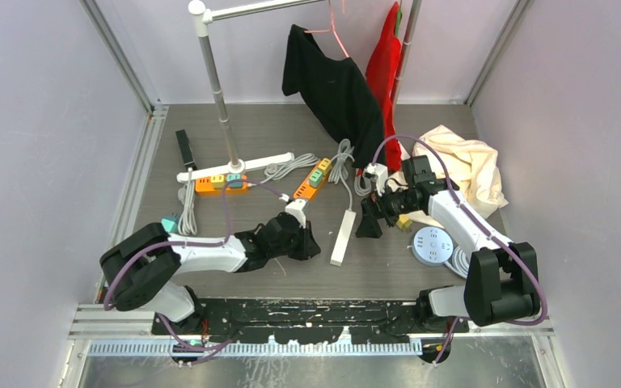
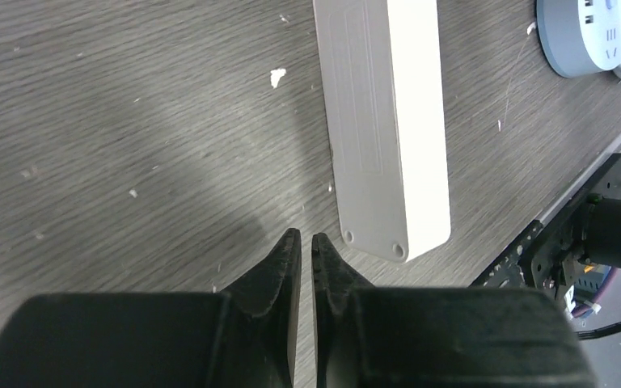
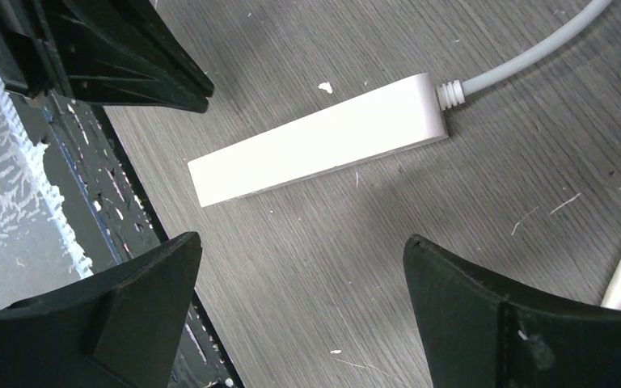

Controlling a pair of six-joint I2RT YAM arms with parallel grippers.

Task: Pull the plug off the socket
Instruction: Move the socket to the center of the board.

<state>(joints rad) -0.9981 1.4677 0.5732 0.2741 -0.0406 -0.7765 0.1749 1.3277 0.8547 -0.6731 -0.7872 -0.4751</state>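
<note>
Two orange socket strips [image 1: 220, 185] [image 1: 310, 181] lie at the back, each with teal and yellow plugs [image 1: 317, 173] pushed in. A white socket strip [image 1: 343, 235] lies between my grippers, its screwed back face [image 2: 384, 121] turned toward the left wrist camera; no plug shows on it. My left gripper [image 1: 314, 246] [image 2: 307, 236] is shut with nothing between its fingers, just left of the strip's near end. My right gripper [image 1: 369, 220] [image 3: 303, 250] stands wide open above bare table, right of the strip [image 3: 315, 149].
A round grey socket hub [image 1: 434, 245] [image 2: 586, 36] sits right of the white strip. A long white strip [image 1: 234, 167], coiled grey cables [image 1: 341, 162], a clothes rack pole [image 1: 218, 89], black and red garments [image 1: 335, 89] and a cream cloth [image 1: 469, 166] fill the back.
</note>
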